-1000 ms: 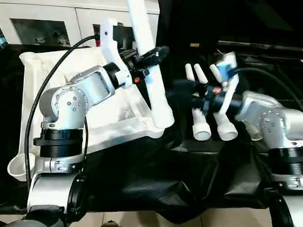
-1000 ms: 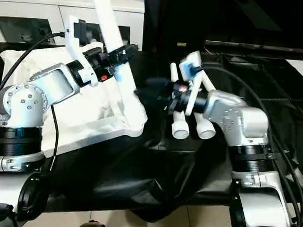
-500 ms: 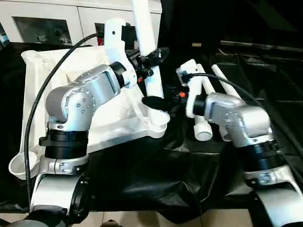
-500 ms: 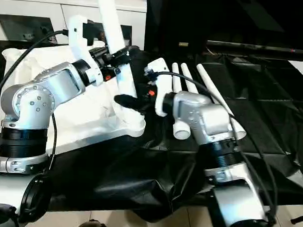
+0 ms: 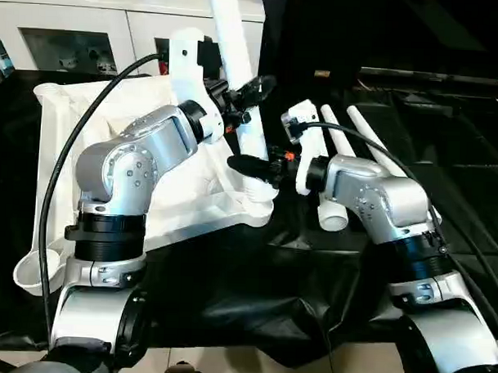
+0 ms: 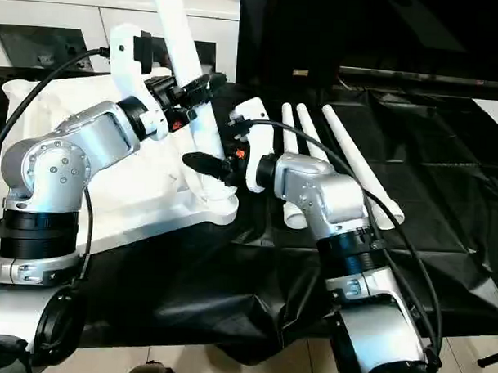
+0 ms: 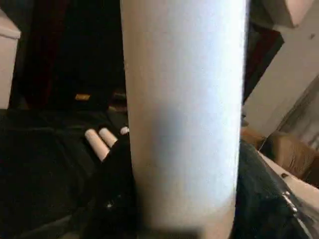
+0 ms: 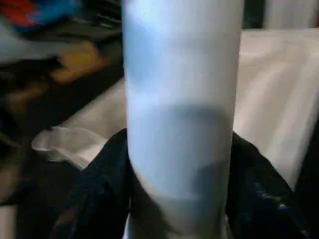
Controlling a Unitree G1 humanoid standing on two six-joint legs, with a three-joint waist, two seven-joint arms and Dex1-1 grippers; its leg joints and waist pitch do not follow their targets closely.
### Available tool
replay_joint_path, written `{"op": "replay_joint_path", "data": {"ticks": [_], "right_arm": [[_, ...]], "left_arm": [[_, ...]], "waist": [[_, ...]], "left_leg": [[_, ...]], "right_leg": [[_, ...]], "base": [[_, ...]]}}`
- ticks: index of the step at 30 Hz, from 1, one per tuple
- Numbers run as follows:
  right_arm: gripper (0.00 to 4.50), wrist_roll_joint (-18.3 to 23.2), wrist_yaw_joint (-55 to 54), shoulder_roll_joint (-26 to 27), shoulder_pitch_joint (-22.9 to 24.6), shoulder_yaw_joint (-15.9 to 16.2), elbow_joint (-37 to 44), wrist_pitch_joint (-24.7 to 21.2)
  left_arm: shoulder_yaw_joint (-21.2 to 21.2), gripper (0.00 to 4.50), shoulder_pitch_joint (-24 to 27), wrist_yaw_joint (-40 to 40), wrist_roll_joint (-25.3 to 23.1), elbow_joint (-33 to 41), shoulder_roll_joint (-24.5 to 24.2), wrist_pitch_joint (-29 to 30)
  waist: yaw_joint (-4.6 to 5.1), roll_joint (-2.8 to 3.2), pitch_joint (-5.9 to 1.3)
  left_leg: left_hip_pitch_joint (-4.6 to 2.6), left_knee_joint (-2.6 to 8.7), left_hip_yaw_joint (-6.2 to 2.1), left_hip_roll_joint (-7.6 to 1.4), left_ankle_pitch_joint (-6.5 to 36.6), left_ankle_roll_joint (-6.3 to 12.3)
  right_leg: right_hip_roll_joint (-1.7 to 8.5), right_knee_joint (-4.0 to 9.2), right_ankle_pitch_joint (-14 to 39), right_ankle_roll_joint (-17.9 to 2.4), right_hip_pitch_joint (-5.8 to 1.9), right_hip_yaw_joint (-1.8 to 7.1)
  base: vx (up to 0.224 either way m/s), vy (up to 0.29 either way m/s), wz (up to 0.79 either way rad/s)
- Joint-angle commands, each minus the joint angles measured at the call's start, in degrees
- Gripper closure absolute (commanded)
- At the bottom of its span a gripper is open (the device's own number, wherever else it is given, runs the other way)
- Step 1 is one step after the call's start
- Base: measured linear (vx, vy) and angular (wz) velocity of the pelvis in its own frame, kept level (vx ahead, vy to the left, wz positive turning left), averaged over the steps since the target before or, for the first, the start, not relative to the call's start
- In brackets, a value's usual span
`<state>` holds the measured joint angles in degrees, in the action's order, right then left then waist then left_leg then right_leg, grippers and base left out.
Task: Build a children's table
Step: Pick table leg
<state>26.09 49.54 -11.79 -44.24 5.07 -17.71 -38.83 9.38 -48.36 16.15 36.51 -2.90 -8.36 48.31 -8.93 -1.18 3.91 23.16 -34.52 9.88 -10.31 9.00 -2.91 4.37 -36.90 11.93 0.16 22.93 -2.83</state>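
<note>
White leg [image 5: 237, 63] upright in tabletop [image 5: 87, 123] corner socket; three legs [image 6: 348, 157] flat alongside

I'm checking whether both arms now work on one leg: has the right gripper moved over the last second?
Yes. The right gripper has swung from the loose legs on the black cloth across to the upright leg at the tabletop corner.

The upright leg [image 5: 237, 63] runs off the top edge, so its upper end is unseen. Its foot, where it meets the tabletop [image 5: 79, 123] corner socket, is visible below the right gripper [image 5: 251, 167]. The silver left forearm [image 5: 140, 154] covers the tabletop's middle. Cabinet [image 5: 74, 33] contents behind glass are too small to tell.
</note>
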Motion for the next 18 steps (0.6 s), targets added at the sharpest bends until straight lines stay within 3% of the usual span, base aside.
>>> {"op": "replay_joint_path", "data": {"ticks": [1,4,11,12,13,14,18], "right_arm": [[2.47,3.2,4.7,-1.5,1.2,-1.2,3.5,0.4],[2.55,4.0,7.6,-2.6,2.1,-0.7,4.3,0.6],[2.57,6.8,16.5,-6.5,4.6,0.2,7.4,-1.0],[2.57,7.2,17.4,-7.2,4.7,0.1,7.6,-1.2],[2.57,7.2,17.6,-7.4,4.8,0.1,7.6,-1.2],[2.57,7.6,18.3,-8.0,4.9,0.1,7.8,-1.4],[2.57,7.7,19.4,-8.9,5.2,0.2,8.3,-1.8]], "left_arm": [[2.1,1.83,-1.5,3.2,3.3,1.1,-0.4,-0.1],[3.1,1.51,-1.5,5.0,5.2,0.8,-0.8,0.3],[3.9,1.49,-0.6,18.9,11.8,1.4,-5.3,2.2],[3.3,1.49,-0.4,22.1,12.9,1.9,-6.5,2.7],[3.2,1.76,-0.4,22.7,13.2,2.0,-6.7,2.8],[2.6,1.76,0.0,25.7,14.2,2.7,-7.6,3.1],[1.0,2.16,0.2,28.5,14.5,2.6,-8.8,2.9]], "waist": [[-0.18,0.33,-4.91],[-0.12,0.51,-4.81],[-0.27,0.69,-4.76],[-0.16,1.07,-4.73],[-0.19,1.0,-4.74],[-0.23,1.28,-4.77],[-0.25,1.29,-4.81]], "left_leg": [[-1.62,3.79,-0.85,-2.22,8.4,-2.27],[-1.58,3.75,-0.82,-2.18,8.8,-1.91],[-1.75,3.85,-0.92,-2.22,10.5,-2.06],[-1.92,3.84,-0.86,-2.23,11.2,-2.21],[-1.9,3.8,-0.88,-2.2,11.1,-2.23],[-1.96,3.84,-0.89,-2.26,11.2,-2.41],[-1.94,3.82,-0.89,-2.32,11.6,-2.42]], "right_leg": [[3.67,3.75,-1.6,-10.9,-3.17,2.14],[3.61,3.81,-1.1,-11.9,-3.1,2.08],[3.54,3.85,2.0,-12.5,-2.97,2.04],[3.48,4.06,2.5,-12.5,-2.82,2.1],[3.51,3.95,2.4,-12.6,-2.88,2.1],[3.51,3.95,2.3,-12.9,-2.8,2.08],[3.48,3.79,1.2,-13.6,-2.87,2.04]], "base": [[0.0,0.0,0.0],[0.0,0.0,0.0],[0.0,0.0,0.0],[0.0,0.0,0.0],[0.0,0.0,0.0],[0.0,0.0,0.0],[0.0,0.0,0.0]]}}
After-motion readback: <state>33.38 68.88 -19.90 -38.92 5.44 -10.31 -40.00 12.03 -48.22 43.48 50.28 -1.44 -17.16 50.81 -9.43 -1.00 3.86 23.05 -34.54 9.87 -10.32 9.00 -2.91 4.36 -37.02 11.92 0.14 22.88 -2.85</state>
